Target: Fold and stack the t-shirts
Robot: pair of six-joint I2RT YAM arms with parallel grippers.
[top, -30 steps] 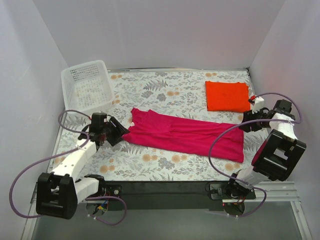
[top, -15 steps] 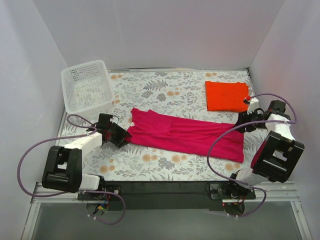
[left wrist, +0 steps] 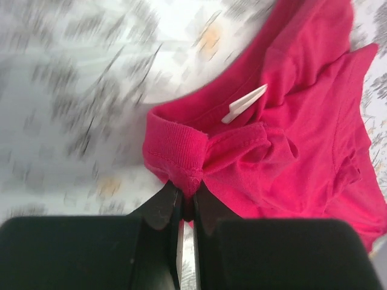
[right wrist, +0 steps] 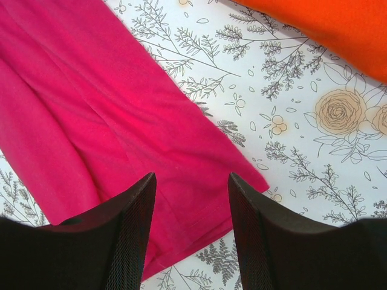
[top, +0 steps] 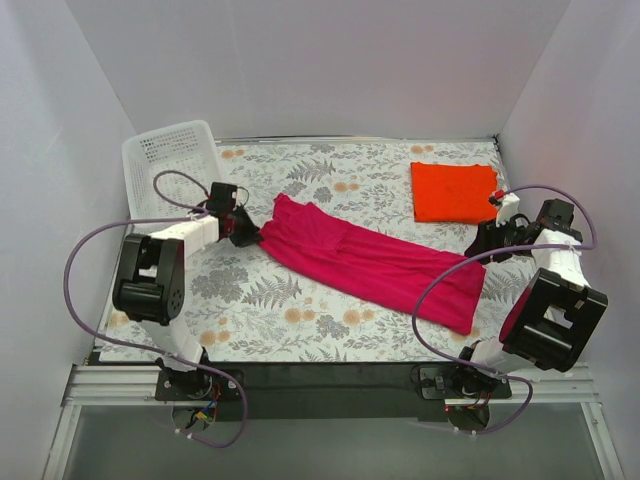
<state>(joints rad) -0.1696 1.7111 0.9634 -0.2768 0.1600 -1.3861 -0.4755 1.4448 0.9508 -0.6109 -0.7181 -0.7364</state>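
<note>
Magenta shirt [top: 370,262] lies diagonal, collar [left wrist: 175,154] far-left, clamped in left claw [left wrist: 187,196]; right claw [right wrist: 191,181] apart

- We can read no writing, number, brand or sign in any of the views.
- The only label we see is a small white tag [left wrist: 243,104] at the collar of the magenta t-shirt [left wrist: 302,139], just above the middle of the left wrist view. We can make out no print on the face turned to us.
- The tablecloth [top: 330,180] has printed flowers and ferns, which we do not read as letters.
</note>
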